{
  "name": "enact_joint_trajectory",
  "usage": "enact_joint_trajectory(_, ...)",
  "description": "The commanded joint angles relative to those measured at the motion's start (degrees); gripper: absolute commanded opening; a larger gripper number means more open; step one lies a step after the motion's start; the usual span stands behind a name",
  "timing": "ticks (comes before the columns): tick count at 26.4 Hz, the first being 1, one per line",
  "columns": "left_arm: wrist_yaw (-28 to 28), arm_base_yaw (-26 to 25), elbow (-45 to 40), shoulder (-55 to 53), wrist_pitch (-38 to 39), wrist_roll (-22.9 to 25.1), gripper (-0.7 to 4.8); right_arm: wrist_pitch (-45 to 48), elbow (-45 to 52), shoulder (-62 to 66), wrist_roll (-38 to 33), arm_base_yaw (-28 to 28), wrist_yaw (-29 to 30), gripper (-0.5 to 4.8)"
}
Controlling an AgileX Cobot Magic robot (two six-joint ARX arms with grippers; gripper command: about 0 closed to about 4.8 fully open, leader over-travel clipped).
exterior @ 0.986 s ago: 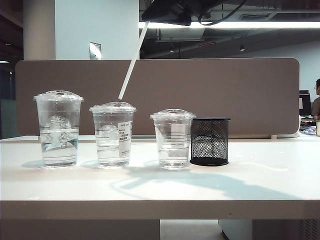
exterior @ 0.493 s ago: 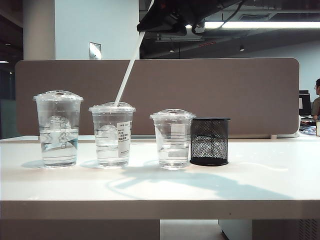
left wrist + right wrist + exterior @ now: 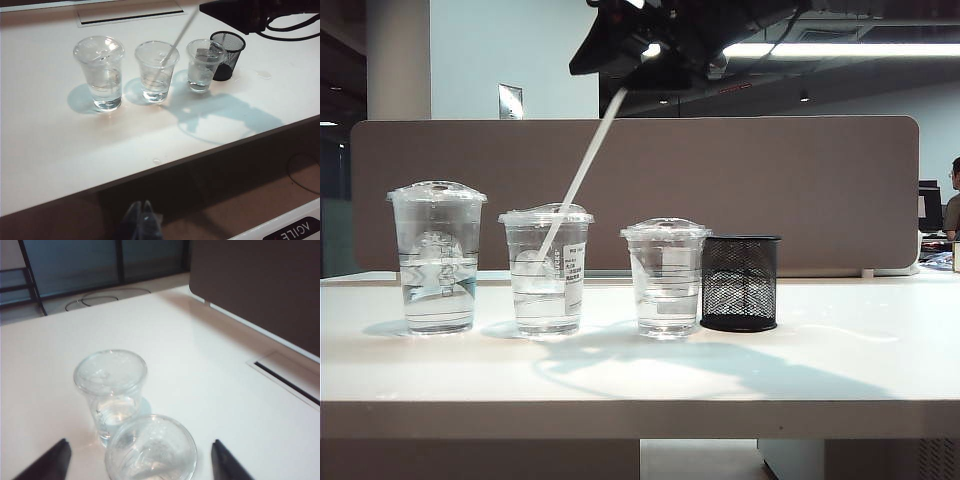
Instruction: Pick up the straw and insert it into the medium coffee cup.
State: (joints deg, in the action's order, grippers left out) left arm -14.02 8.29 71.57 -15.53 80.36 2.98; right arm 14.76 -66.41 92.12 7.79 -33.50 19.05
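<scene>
The medium coffee cup (image 3: 546, 268), a clear cup with a domed lid and a white label, stands second from the left in the row. The white straw (image 3: 582, 172) passes through its lid and leans up to the right, its lower end inside the cup. My right gripper (image 3: 630, 60) hangs just above the straw's top, open, with its fingertips (image 3: 59, 452) wide apart well above the medium cup's lid (image 3: 150, 450). My left gripper (image 3: 141, 207) is shut and holds nothing, well above the height of the table top. The left wrist view also shows the straw (image 3: 175, 37) in the medium cup (image 3: 156, 70).
A taller clear cup (image 3: 437, 255) stands left of the medium one, and a shorter clear cup (image 3: 665, 275) stands to its right. Next to the shorter cup is a black mesh holder (image 3: 740, 283). A brown partition (image 3: 770, 180) runs behind the white table (image 3: 640, 380).
The straw has slid down through the medium cup's lid and now leans inside it. My right gripper has come lower and to the left and has opened off the straw.
</scene>
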Motion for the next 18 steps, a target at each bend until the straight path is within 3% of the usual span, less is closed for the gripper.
enact_joint_trajectory(1, 0.07, 0.02, 0.09, -0.09, -0.72, 0.02, -0.04, 2.56, -1.03, -0.35, 0.22, -0.13, -1.16, 3.73)
enact_joint_trajectory(5, 0.07, 0.02, 0.09, -0.09, -0.72, 0.04, -0.04, 5.35, -1.05, -2.12, 0.20, -0.09, -4.98, 3.54)
enact_joint_trajectory(6, 0.07, 0.02, 0.09, -0.09, -0.72, 0.04, -0.04, 5.11, -1.03, -3.19, 0.22, -0.07, -7.13, 2.91)
enact_joint_trajectory(8, 0.07, 0.02, 0.09, -0.09, -0.72, 0.02, -0.04, 3.65, -1.03, -5.62, 1.01, 0.00, -10.71, 0.54)
enact_joint_trajectory(9, 0.04, 0.02, 0.09, -0.09, -0.72, 0.02, -0.04, 2.75, -1.01, -6.86, 2.38, 0.11, -11.87, -0.19)
enact_joint_trajectory(14, -0.26, 0.02, 0.09, -0.09, -0.76, -0.44, -0.04, 1.07, -0.11, -13.94, 3.37, 2.08, -12.96, -0.08)
enact_joint_trajectory(18, -0.37, 0.02, -0.59, 0.07, -5.44, -5.79, -0.05, 2.71, 7.63, -23.58, 2.67, 4.72, -12.85, -0.08)
